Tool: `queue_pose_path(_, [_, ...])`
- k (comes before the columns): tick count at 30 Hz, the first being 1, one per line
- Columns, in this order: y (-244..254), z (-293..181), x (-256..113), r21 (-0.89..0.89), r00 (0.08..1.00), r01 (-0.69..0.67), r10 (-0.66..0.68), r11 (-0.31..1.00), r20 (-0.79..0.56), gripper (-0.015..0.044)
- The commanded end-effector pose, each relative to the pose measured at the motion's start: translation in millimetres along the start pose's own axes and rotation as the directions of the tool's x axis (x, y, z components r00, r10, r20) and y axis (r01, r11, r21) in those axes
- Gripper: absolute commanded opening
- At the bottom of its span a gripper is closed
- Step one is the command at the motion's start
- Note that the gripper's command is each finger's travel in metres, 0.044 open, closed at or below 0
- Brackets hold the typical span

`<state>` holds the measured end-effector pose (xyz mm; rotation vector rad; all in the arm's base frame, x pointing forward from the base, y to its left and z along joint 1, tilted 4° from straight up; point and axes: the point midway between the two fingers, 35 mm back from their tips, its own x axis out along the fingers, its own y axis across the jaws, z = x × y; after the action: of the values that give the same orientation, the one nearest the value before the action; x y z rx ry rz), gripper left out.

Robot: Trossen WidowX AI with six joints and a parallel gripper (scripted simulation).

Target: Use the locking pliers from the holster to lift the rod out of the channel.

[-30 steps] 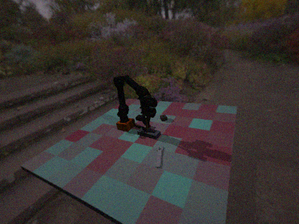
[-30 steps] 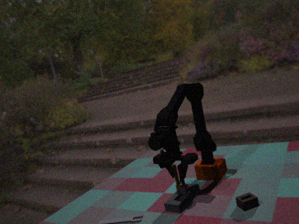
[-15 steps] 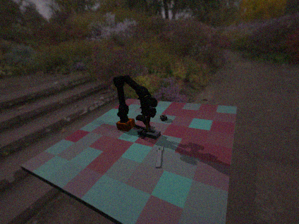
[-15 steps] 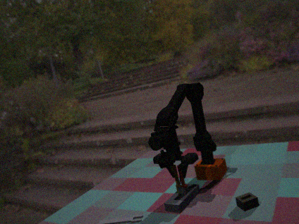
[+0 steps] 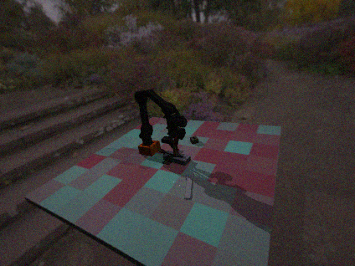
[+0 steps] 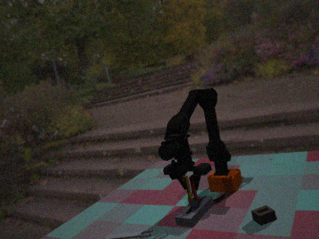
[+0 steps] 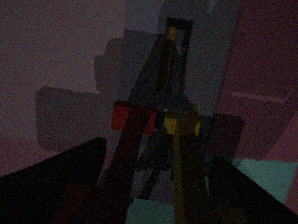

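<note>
Your claw (image 5: 174, 145) (image 6: 190, 185) (image 7: 158, 156) is about half open, with the pliers (image 6: 189, 189) (image 7: 185, 145) between its fingers, one handle red and one yellow. The pliers point down at the long gray block (image 5: 183, 161) (image 6: 186, 219) (image 7: 212, 60), low by its slot. You can see a yellow stick (image 7: 170, 57) in that slot. It is too dark to tell if the pliers bite it. The small brown box (image 5: 194, 140) (image 6: 264, 216) sits apart from the block on the desk (image 5: 146, 205) (image 6: 150, 199), which has red, gray and blue-green squares.
</note>
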<state>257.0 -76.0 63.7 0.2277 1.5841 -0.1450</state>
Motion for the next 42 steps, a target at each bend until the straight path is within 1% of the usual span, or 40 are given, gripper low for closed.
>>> queue_pose_path(1, [1, 0, 0, 0.006, 1.0, -0.004, 0.004, 1.0, 0.0, 0.0107])
queue_pose_path(8, [1, 0, -1, 0.006, 1.0, -0.004, 0.004, 1.0, 0.0, 0.0107])
queue_pose_path(42, [7, 0, -34, 0.003, 1.0, 0.012, -0.012, 1.0, 0.001, 0.0107])
